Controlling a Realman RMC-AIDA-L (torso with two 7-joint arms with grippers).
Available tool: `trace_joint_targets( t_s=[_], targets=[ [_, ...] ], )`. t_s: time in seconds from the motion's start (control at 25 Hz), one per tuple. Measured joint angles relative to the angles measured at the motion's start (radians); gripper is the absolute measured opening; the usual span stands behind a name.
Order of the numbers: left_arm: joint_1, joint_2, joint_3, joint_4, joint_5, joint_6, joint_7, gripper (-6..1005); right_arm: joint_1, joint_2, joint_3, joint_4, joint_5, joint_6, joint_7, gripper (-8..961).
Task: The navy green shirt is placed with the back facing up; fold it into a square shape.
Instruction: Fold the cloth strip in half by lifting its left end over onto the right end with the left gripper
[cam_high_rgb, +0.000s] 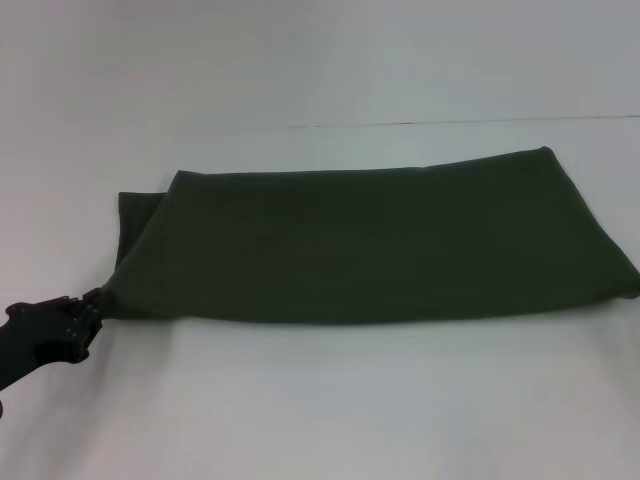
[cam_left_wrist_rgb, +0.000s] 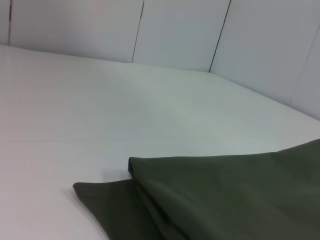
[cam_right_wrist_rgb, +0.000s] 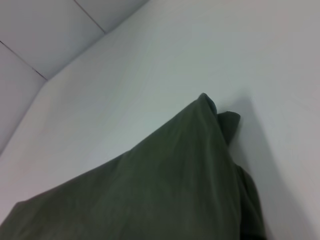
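The navy green shirt (cam_high_rgb: 370, 245) lies on the white table as a long dark green band running left to right, plain side up, with a lower layer sticking out at its far left end. My left gripper (cam_high_rgb: 92, 302) is at the band's near left corner, shut on the cloth, which draws to a point there. The left wrist view shows that end of the shirt (cam_left_wrist_rgb: 225, 200) with its layers. In the right wrist view the shirt (cam_right_wrist_rgb: 165, 185) is close up, rising to a folded corner. My right gripper does not show in any view.
The white table (cam_high_rgb: 320, 410) stretches around the shirt on all sides. White wall panels (cam_left_wrist_rgb: 175, 30) stand behind the table's far edge.
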Motion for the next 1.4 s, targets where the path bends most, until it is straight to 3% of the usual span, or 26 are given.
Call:
trace_joint_targets(
  t_s=[0.4, 0.48, 0.6, 0.8, 1.08, 1.4],
  targets=[
    [0.008, 0.001, -0.025, -0.001, 0.000, 0.101, -0.037, 201, -0.017, -0.007, 0.022, -0.019, 0.018, -0.047, -0.016, 110],
    [0.009, 0.003, -0.041, -0.001, 0.000, 0.127, -0.070, 206, -0.027, -0.007, 0.025, -0.038, 0.042, -0.062, -0.019, 185],
    [0.010, 0.005, -0.073, 0.000, -0.001, 0.157, -0.108, 435, -0.047, -0.003, 0.026, -0.069, 0.089, -0.077, -0.022, 298],
    [0.011, 0.004, -0.146, -0.005, -0.001, 0.182, -0.150, 674, -0.057, -0.004, 0.026, -0.081, 0.130, -0.103, -0.036, 534],
    [0.003, 0.027, -0.133, 0.003, 0.079, 0.248, -0.397, 717, 0.002, 0.003, -0.002, -0.076, 0.140, -0.174, -0.064, 819],
    [-0.002, 0.050, -0.133, 0.001, 0.148, 0.289, -0.627, 717, 0.099, 0.007, -0.052, -0.062, 0.138, -0.144, -0.055, 899]
  ],
)
